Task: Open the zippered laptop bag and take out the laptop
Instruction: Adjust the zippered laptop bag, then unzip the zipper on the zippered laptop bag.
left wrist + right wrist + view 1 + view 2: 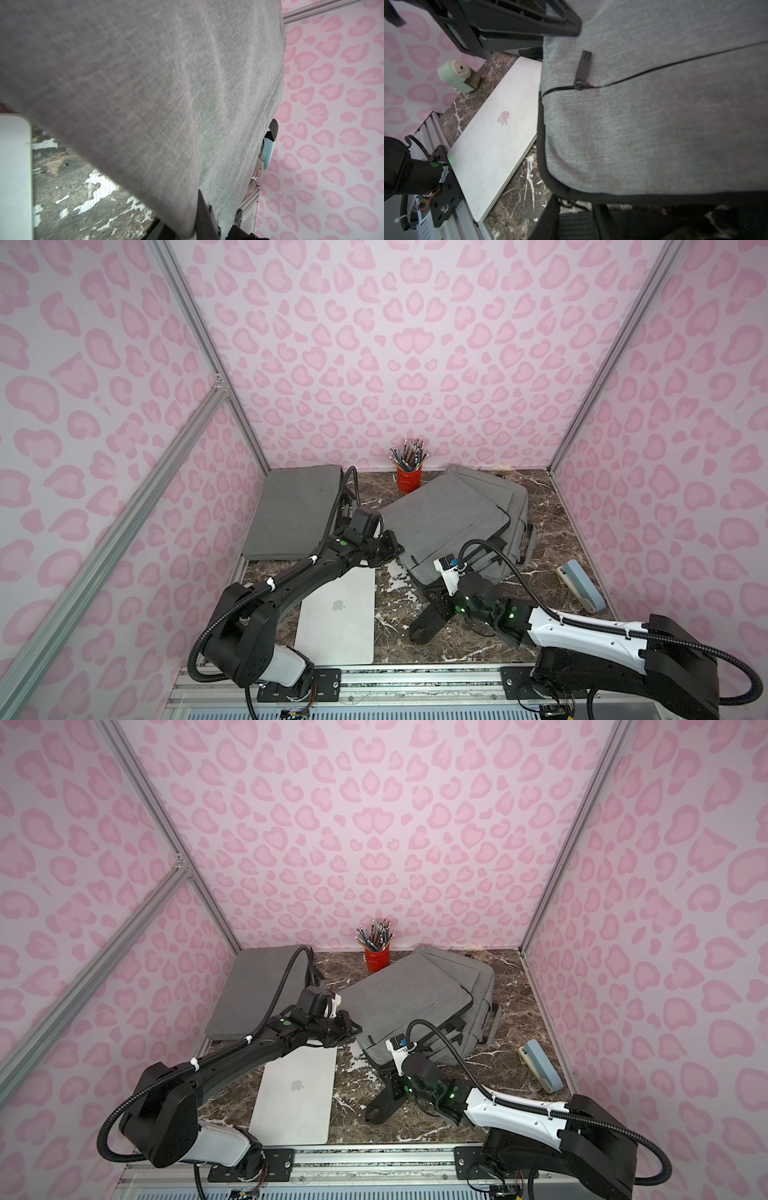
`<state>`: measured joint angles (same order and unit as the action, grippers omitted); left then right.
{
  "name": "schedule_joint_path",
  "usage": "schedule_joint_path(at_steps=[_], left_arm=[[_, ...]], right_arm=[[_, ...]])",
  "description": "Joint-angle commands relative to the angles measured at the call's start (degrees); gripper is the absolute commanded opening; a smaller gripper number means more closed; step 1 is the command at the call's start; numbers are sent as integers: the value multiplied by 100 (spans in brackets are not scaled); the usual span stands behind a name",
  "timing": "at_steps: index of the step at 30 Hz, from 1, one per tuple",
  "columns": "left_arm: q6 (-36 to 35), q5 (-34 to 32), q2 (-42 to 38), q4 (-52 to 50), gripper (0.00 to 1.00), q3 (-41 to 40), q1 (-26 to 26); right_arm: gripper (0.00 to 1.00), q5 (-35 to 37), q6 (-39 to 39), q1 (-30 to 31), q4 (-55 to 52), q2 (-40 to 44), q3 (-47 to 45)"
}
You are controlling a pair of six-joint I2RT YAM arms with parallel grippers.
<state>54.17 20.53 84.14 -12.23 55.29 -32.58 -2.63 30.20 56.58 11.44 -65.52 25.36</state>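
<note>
Both steps look done: laptop (pixel 336 614) out on table (pixel 552 522) lower-centre, L pincer (pixel 392 549) clamps laptop bag (pixel 449 522) corner, R pincer (pixel 424 628) partly open at the bag's near edge, whether it is closing not discernible.

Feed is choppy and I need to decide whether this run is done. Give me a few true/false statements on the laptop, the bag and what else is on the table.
1. The laptop lies flat on the table, out of the laptop bag. True.
2. The laptop's lid is open. False: it is closed, logo side up.
3. The red pencil cup has tipped over. False: it stands upright at the back wall.
4. A second grey sleeve lies at the back, on the robot's left. True.
5. The right gripper rests on the laptop. False: it is by the bag's near edge, with bare table between it and the laptop.
</note>
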Motion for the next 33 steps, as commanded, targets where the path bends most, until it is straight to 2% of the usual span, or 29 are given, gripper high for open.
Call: schedule_joint_path(at_steps=[1, 9, 17, 25, 33], left_arm=[[-126, 126, 10, 380, 2, 103, -6], [-131, 135, 24, 394, 2, 89, -3], [-169, 91, -38, 318, 2, 113, -3], [-223, 64, -65, 240, 2, 157, -3], [-310, 36, -80, 125, 2, 262, -3]], right_arm=[[25, -152, -154, 1, 496, 55, -134], [14, -361, -150, -44, 466, -93, -102], [1, -171, -110, -48, 330, -18, -111], [0, 2, 9, -45, 52, 237, -272], [0, 542, 100, -74, -585, 353, -244]])
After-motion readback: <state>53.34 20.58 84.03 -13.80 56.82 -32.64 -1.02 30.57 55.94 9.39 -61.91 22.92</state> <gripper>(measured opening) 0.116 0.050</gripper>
